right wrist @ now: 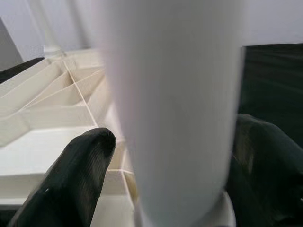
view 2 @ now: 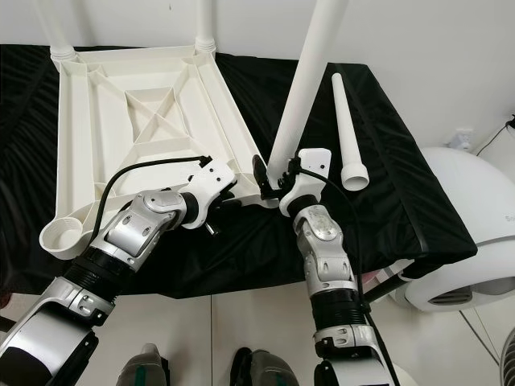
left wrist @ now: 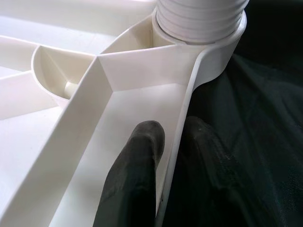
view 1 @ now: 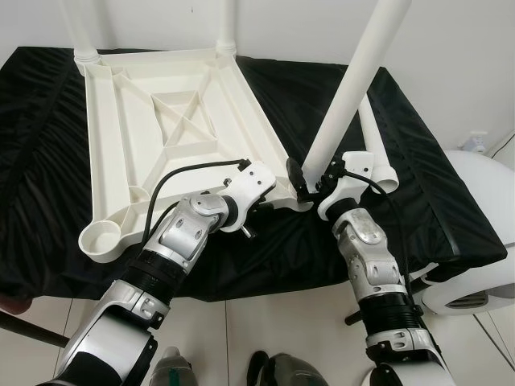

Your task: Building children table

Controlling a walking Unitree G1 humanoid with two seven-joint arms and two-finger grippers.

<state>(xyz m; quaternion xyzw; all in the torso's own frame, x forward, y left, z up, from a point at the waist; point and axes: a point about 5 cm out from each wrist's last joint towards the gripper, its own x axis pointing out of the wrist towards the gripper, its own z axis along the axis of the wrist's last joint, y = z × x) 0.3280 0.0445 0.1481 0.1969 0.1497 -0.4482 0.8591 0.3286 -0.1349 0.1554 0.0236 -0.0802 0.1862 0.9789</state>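
The white tabletop [view 1: 169, 121] lies upside down on a black-draped table [view 1: 418, 161], ribbed underside up, and it serves as the landmark here: two legs [view 1: 228, 24] already stand in its far corner sockets, the socket at its near left corner [view 1: 103, 239] is bare, and its near right corner is where both arms meet. The leg being fitted [view 1: 354, 88] rises from that near right corner with its long axis steep and tilted, the top leaning away to the right of the tabletop; judging by the left wrist view, its threaded foot [left wrist: 199, 19] sits in the corner socket. The right gripper [view 1: 310, 183] is nearest, its fingers [right wrist: 75, 175] open around the lower part of this leg just above the socket, the forearm reaching up from below the tabletop's near edge. The left gripper [left wrist: 173, 156] pinches the tabletop's thin rim just beside the same socket, one finger inside the rim and one outside, its elbow bent out to the left. A last spare leg [view 2: 348, 133] lies flat on the cloth right of the tabletop. The next move likely depends on bringing the tilted leg square to the socket.
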